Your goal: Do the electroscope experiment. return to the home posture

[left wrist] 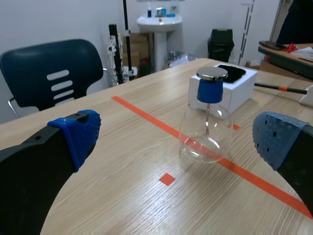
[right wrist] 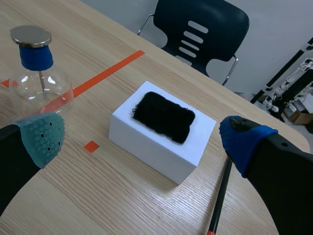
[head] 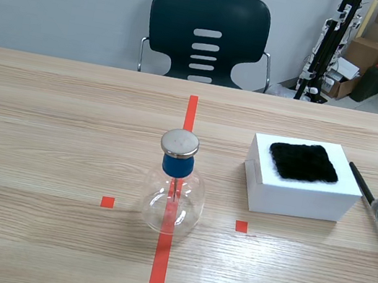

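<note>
Obs: flask electroscope [head: 174, 192] at centre of frame, upright on the red tape line [head: 190, 112], metal disc on blue stopper at top. White box [head: 290, 192] right of centre, apart from flask, w/ black fur pad [head: 303, 162] on its lid. Black rod [head: 360, 182] lies on table just right of box, running toward lower-right corner.

L gripper [left wrist: 178, 139]: fingers spread wide, nothing betw. them; flask ahead, apart. R gripper [right wrist: 144, 139]: spread too, empty; box ahead, rod on table beside its blue-padded finger.

Est.: kit looks set down, arms low at lower corners, so prob. at or near home.

Risks:
- Rod sits close to R finger. Any sideways drift could nudge it, and it may roll off the table edge.
- Flask is glass and top-heavy. A low L-arm sweep across centre could tip it.
</note>
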Controlling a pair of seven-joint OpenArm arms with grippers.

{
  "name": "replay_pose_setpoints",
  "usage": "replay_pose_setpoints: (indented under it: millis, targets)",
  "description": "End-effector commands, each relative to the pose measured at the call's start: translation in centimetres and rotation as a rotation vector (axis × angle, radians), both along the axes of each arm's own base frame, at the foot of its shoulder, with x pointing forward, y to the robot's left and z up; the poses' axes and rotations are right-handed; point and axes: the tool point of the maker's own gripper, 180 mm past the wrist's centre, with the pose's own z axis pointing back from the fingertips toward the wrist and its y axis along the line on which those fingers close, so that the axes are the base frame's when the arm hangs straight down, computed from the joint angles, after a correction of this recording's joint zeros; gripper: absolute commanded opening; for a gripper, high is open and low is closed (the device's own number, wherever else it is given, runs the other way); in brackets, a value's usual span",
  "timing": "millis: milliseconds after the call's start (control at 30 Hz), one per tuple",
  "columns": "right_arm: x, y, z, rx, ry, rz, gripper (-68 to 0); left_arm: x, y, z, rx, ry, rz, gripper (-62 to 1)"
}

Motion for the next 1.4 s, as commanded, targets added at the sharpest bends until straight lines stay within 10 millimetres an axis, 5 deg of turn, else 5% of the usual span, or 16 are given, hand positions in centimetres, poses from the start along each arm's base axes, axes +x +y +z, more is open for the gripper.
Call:
replay_pose_setpoints:
  millis: [0,733,1367]
  targets:
    - [-0.3,0.6,0.5,0.014,-0.024,0.006,0.4,0.0,-0.1,0.5,-0.014,0.002,0.009,1.4]
    - [-4.5,8.2,-1.9,0.016,0.092,0.236,0.4,-3.6,-6.1,7.0,-0.017,-0.051,0.070,1.4]
    - [-4.5,8.5,-1.6,0.045,0.059,0.201,0.4,-3.6,-6.5,3.0,0.136,0.134,0.100,1.4]
